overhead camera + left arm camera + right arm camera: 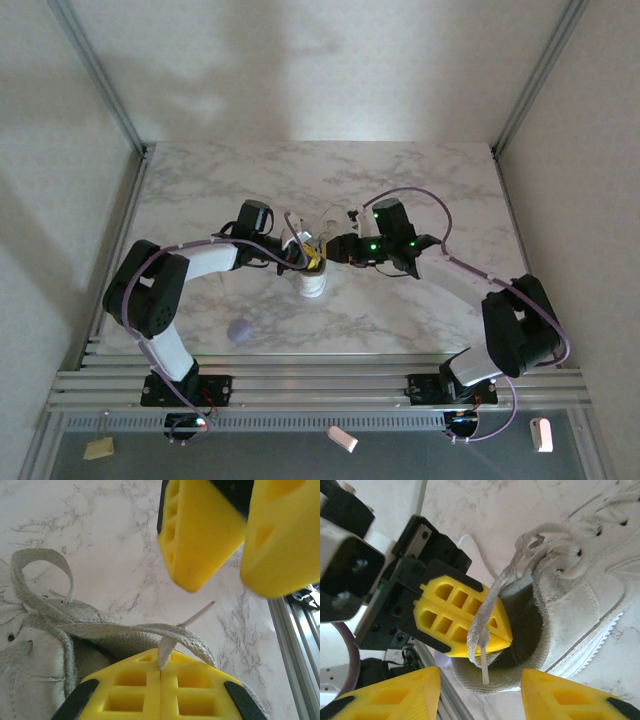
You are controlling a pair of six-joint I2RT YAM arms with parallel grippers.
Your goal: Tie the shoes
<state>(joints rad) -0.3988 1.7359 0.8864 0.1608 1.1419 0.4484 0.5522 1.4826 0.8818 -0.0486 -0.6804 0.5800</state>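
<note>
Holding the lace [130, 629] clamped but slack, the left gripper [160, 662] lets the right gripper [480, 674], jaws apart, close squarely on its stiff tip.

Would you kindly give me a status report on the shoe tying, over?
Left hand shut on lace over sneaker collar. Right hand open, poised near lace tip. Lavender blob lies apart, nothing blocking.

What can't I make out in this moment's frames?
- Top external: small white low-top sneaker mostly covered by left hand and right hand; thin white laces too small to trace.
- Left wrist: sneaker's toe cut off by left edge.
- Right wrist: toe cut off by right edge; lace tangle unreadable.
</note>
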